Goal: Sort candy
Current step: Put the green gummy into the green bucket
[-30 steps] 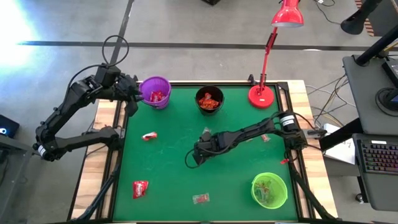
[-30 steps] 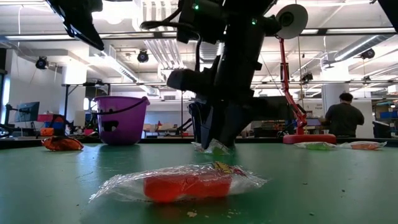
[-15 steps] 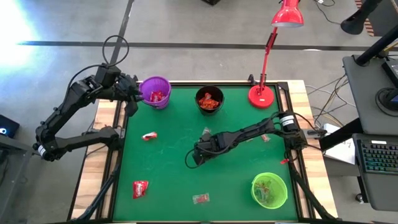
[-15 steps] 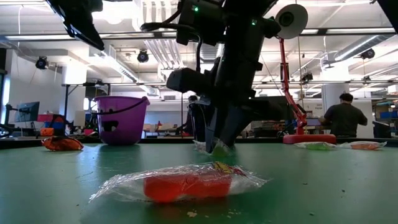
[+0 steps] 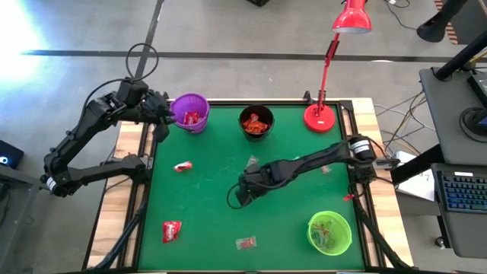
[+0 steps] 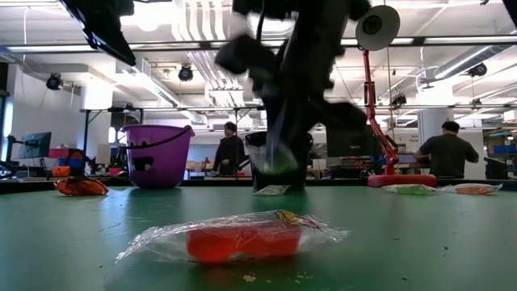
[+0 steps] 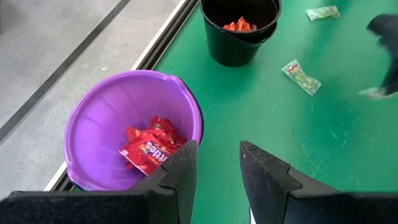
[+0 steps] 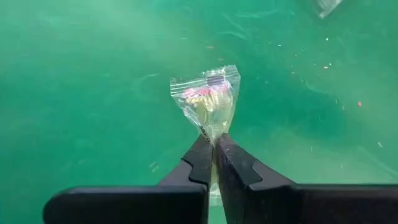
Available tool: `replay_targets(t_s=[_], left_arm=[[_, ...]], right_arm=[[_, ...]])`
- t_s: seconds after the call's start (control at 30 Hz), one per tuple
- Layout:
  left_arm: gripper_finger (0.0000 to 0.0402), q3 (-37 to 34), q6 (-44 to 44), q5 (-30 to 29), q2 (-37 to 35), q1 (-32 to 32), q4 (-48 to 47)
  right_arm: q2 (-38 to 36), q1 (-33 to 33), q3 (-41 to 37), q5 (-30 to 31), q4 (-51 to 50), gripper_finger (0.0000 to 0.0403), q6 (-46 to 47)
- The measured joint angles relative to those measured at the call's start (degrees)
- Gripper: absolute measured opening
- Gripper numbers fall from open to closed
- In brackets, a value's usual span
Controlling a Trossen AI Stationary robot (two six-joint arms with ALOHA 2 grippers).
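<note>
Near the green worktop's (image 5: pixel 205 190) centre, my right gripper (image 8: pixel 214 146) has its jaws pinched shut on a clear greenish cellophane sweet (image 8: pixel 208 99) by its middle; light, crinkly, slippery. Left gripper (image 7: pixel 214 163), part open and empty, hovers at ten o'clock.

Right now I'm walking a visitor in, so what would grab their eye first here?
Probably the right gripper at mid-table, shut on a clear-wrapped candy lifted off the green table. Next, the purple cup of red candy at the far left corner, under the left gripper.
</note>
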Motion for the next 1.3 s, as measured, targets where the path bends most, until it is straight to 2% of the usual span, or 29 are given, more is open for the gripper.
replay_targets(t_s=[0.23,0.53,0.77,1.07,1.17,1.3], left_arm=[[0.0105,-0.02,0.0,-0.02,0.67,0.01,0.03],[0.0105,-0.02,1.04,-0.01,0.66,0.0,0.04],[0.0105,-0.02,1.23,0.0,0.97,0.02,0.04],[0.0105,-0.02,1.23,0.0,0.99,0.0,0.04],[0.0105,-0.02,1.23,-0.01,0.99,0.0,0.04],[0.0105,-0.02,1.23,-0.02,0.99,0.0,0.04]], right_arm=[[-6.27,4.62,3.08,3.18,-6.34,0.0009,3.63],[-11.27,14.13,4.23,9.89,-18.89,0.0009,20.24],[-12.64,22.75,4.26,9.91,-30.06,0.0009,38.54],[-14.7,32.79,4.26,9.75,-36.82,0.0009,59.68],[-14.87,34.82,4.26,8.48,-37.42,0.0009,60.82],[-14.9,36.28,4.26,3.7,-37.76,0.0009,61.05]])
